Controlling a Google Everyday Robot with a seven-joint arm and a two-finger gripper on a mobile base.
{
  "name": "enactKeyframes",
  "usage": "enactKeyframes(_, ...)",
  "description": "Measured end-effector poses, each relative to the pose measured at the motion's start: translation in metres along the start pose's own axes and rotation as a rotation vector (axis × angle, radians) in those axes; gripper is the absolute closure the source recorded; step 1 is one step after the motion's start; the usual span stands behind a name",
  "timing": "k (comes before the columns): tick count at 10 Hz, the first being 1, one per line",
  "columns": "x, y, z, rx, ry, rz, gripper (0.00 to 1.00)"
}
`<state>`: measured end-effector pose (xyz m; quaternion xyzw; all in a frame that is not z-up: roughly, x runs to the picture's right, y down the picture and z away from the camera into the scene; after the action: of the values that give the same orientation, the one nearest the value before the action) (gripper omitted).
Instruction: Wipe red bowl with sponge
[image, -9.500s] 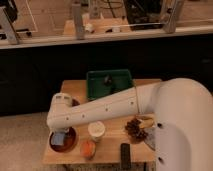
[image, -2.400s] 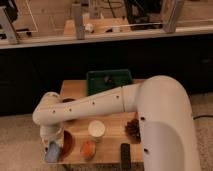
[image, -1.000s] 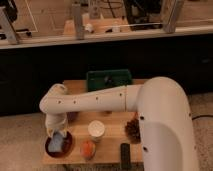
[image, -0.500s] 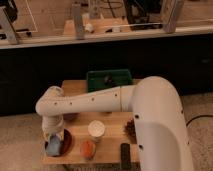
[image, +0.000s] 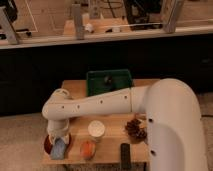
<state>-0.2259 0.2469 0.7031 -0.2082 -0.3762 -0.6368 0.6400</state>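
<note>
Sponge (image: 58, 148) under claw (image: 58, 143) has shifted forward across red bowl (image: 50, 144).

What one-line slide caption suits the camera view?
The pincer presses the blue sponge into the red bowl at the wooden table's front-left corner.

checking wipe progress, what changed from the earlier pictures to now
The white arm stayed at the table's front-left corner; the gripper now sits over the round reddish-brown bowl with the small light blue sponge, shifting slightly across it in the last moments. The white cup, orange round object, green bin and dark flat remote-like object stayed put.
</note>
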Motion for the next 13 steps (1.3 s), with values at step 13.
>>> enactKeyframes(13,0.031,-0.046,0.004,-0.014,0.021,-0.101,1.00)
